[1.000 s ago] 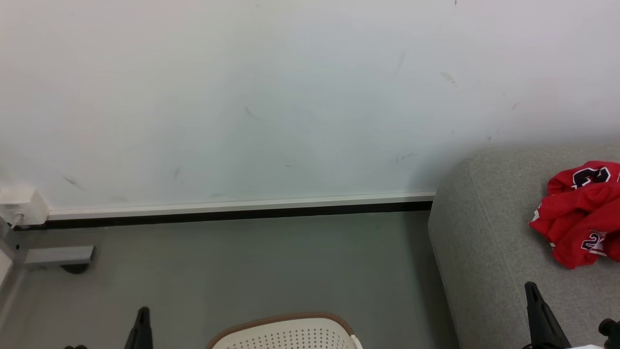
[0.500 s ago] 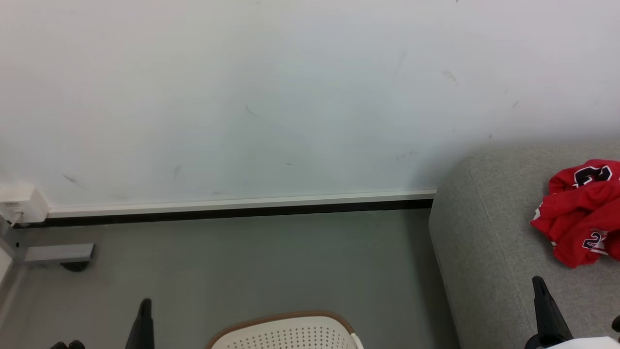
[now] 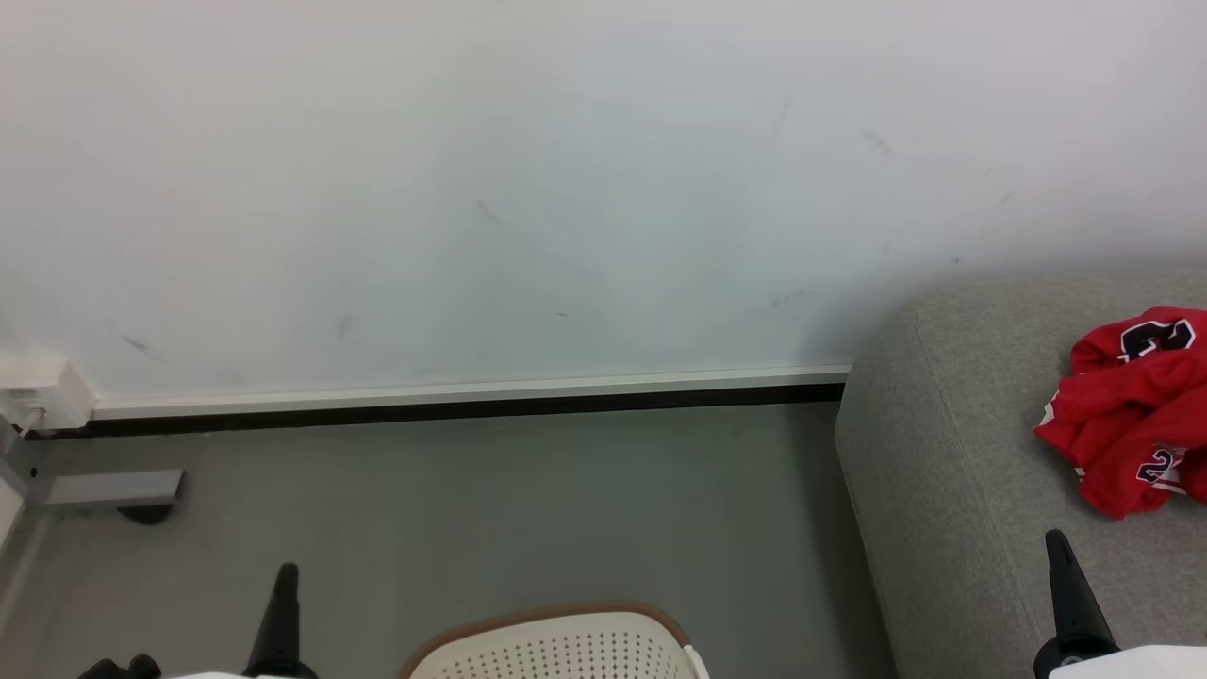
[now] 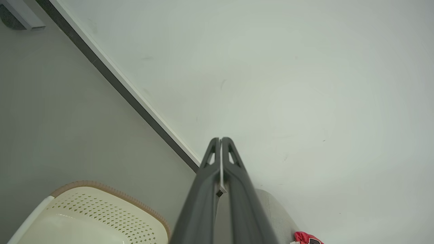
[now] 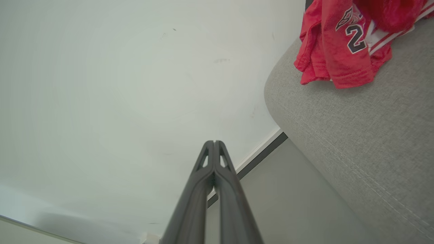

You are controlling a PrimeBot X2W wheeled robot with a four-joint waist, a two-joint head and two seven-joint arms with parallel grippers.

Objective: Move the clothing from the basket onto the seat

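Clothing (image 3: 1127,415) is recorded as a crumpled red heap on the seat (image 3: 943,453) at the right, well apart from the basket (image 3: 556,646) on the floor (image 3: 566,500) to its near left. This is taken as the placement the task asks for, though little of the basket's inside is shown. Left gripper (image 3: 286,575) and right gripper (image 3: 1056,542) are seen fully closed on nothing, fingers aimed at the far wall (image 3: 566,189), which is judged a parked pose. No clear heading is given by the heap: its visible part is stretched near-to-far, numbers upward, right side cut off.
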